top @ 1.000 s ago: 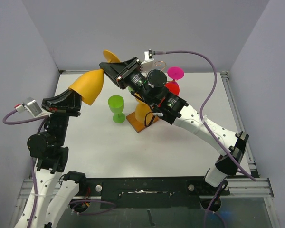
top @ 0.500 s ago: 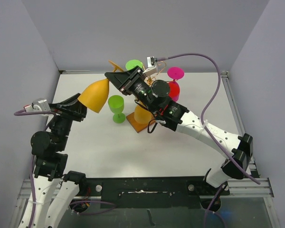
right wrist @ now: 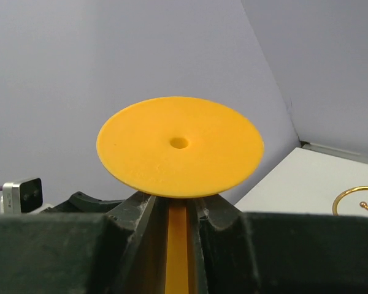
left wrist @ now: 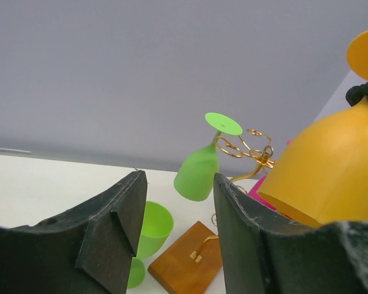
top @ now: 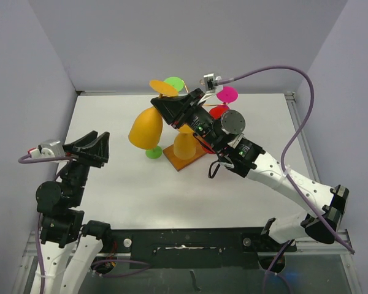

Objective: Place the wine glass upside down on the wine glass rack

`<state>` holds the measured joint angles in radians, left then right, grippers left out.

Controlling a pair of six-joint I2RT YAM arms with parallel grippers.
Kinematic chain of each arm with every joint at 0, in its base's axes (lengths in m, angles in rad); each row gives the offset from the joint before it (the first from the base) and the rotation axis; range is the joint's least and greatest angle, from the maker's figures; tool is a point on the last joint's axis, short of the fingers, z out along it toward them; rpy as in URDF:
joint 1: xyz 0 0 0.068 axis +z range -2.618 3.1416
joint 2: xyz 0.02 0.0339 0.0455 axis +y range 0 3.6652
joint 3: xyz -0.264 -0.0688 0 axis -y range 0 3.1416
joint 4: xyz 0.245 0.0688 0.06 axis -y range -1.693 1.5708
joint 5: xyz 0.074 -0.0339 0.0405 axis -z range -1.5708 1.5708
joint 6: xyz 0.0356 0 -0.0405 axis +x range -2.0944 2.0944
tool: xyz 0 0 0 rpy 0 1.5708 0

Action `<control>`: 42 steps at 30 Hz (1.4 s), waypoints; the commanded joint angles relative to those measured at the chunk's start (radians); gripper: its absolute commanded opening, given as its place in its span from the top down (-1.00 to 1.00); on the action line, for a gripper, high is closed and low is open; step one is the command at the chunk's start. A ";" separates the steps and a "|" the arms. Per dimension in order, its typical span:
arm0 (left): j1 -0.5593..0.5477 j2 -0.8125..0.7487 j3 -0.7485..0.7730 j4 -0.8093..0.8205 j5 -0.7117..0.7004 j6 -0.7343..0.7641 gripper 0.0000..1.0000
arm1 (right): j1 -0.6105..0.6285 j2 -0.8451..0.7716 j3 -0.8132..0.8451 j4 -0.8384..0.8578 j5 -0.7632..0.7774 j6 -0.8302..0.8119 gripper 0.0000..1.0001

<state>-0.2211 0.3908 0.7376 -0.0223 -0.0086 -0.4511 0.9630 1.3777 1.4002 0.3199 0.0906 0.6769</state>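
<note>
The orange wine glass (top: pixel 146 128) hangs tilted, bowl down and foot (top: pixel 164 87) up, just left of the wine glass rack (top: pixel 192 124). My right gripper (top: pixel 161 104) is shut on its stem (right wrist: pixel 176 245), right under the round foot (right wrist: pixel 180 146). My left gripper (top: pixel 105 148) stands open and empty, left of the bowl and apart from it. In the left wrist view the bowl (left wrist: pixel 325 171) hangs at the right, beyond the open fingers (left wrist: pixel 119 226). The rack's gold wire arms (left wrist: pixel 251 147) rise from a brown wooden base (left wrist: pixel 190 260).
A green glass (left wrist: pixel 198 171) hangs upside down on the rack. A second orange glass (top: pixel 185 146), a pink one (top: pixel 227 94) and a red one (top: pixel 219 111) hang there too. Another green glass (left wrist: pixel 152 226) stands upright on the table beside the base.
My left gripper opened, let go of the orange bowl and drew back to the left. The right gripper carried the glass right toward the rack, and its bowl swung down.
</note>
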 commanded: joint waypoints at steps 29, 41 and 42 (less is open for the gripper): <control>0.003 0.315 0.215 0.184 0.414 -0.672 -0.07 | 0.029 0.010 -0.143 0.211 -0.276 -0.665 1.00; 0.003 0.357 0.204 0.170 0.430 -0.761 0.08 | 0.043 0.053 -0.145 0.201 -0.308 -0.697 1.00; 0.003 0.355 0.205 0.162 0.424 -0.761 0.12 | 0.043 0.055 -0.146 0.203 -0.308 -0.697 1.00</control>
<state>-0.2207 0.7540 0.9268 0.1162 0.4133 -1.1885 0.9958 1.4315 1.2488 0.4526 -0.1959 0.0067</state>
